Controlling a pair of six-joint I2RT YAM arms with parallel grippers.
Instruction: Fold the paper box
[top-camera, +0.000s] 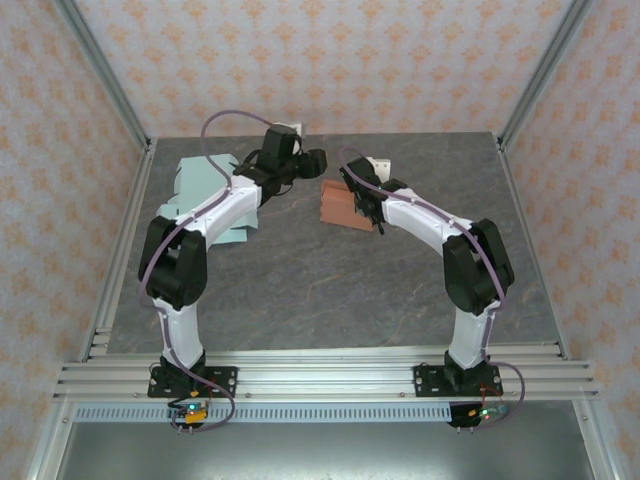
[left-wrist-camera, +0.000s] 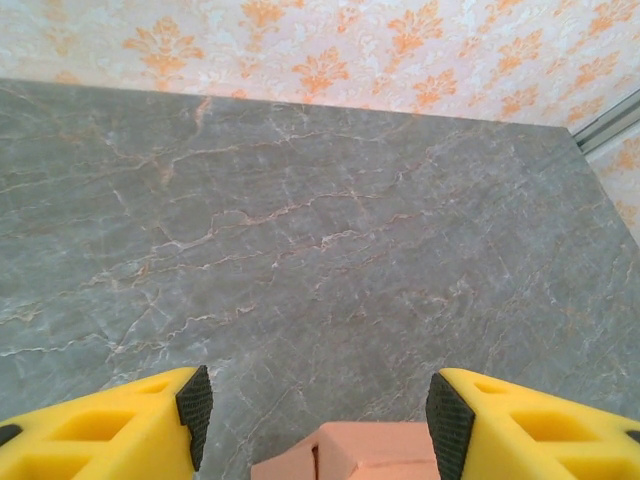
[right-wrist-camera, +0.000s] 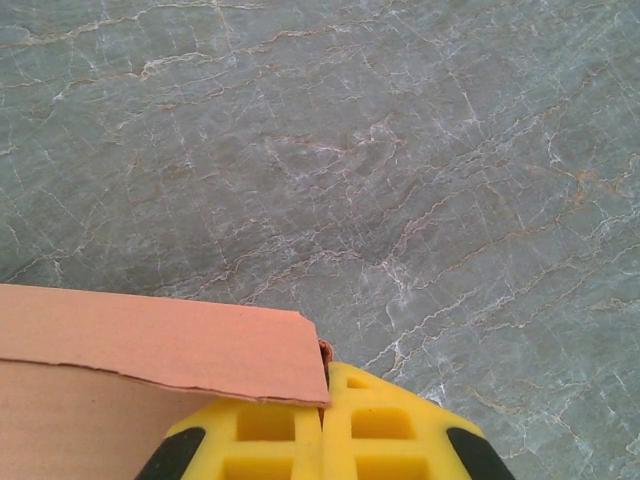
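Paper box against right hand

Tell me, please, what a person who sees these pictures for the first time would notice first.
A brown paper box at the back middle of the grey table stands out, with both arms bent toward it. The right hand is shut on a corner of its flap; the left hand hangs open just above it. A pale green sheet lies at the back left.
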